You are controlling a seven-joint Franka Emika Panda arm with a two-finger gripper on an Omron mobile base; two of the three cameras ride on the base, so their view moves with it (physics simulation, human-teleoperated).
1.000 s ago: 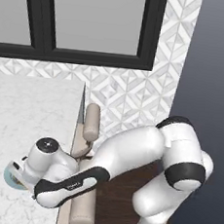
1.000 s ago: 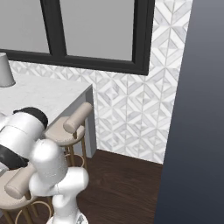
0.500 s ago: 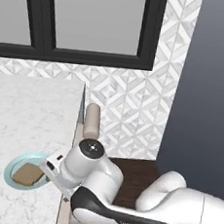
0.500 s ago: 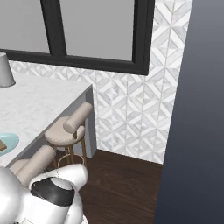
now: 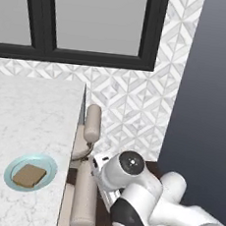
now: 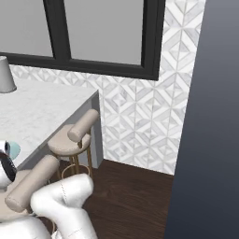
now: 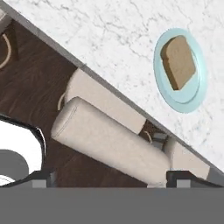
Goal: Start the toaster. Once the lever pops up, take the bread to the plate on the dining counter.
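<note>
1. Change: a second ago the arm reached out over the counter [image 5: 31,111] with the hand right at the plate [image 5: 49,170]. Half a second ago it had lifted off, with the bread [image 5: 29,175] already lying on the plate. Now the arm is folded back low beside the stools [image 5: 84,201], clear of the counter.
2. Meaning: bread sits on the plate on the dining counter, so by my reading the delivery step is done and the arm is just retreating. Toaster step can't be checked from here.
3. Hand state: gripper [image 7: 109,181] is spread wide and holds nothing. In the hand view the two dark tips stand far apart at the bottom edge, with only dark floor and part of a stool backrest between them.
4. Bread location: flat on the plate, inside the rim and a bit off centre, crust edges within the rim. Plate sits on the marble near the counter's edge, just beyond the stools.
5. Relative to the hand: in the hand view, plate and bread lie at upper right, well apart from the tips. The counter's edge and a stool backrest lie between. No contact.
6. Risk call: low; nothing near the plate to knock it.
</note>
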